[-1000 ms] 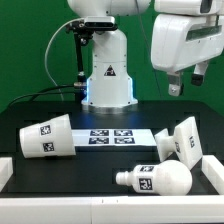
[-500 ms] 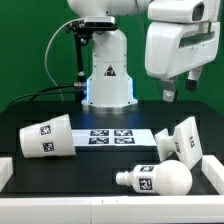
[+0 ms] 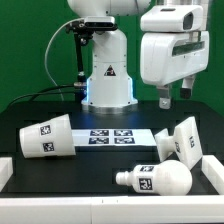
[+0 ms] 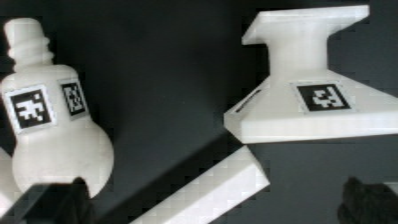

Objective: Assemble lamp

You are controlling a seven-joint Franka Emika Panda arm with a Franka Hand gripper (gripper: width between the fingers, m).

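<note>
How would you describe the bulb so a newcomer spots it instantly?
On the black table, find the marker board at centre. The bulb lies on its side in front of it, toward the exterior view's right. It alone is rounded with a narrow neck; the shade is conical, the base boxy.

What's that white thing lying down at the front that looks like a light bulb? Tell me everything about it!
The bulb looks like smooth white plastic, with a big rounded end and a thinner ridged neck. Black-and-white square tags sit on it near the neck. It lies on its side on the black table, neck toward the exterior view's left. Nothing holds it: the base is close but apart, and the fingers hang open high above.
</note>
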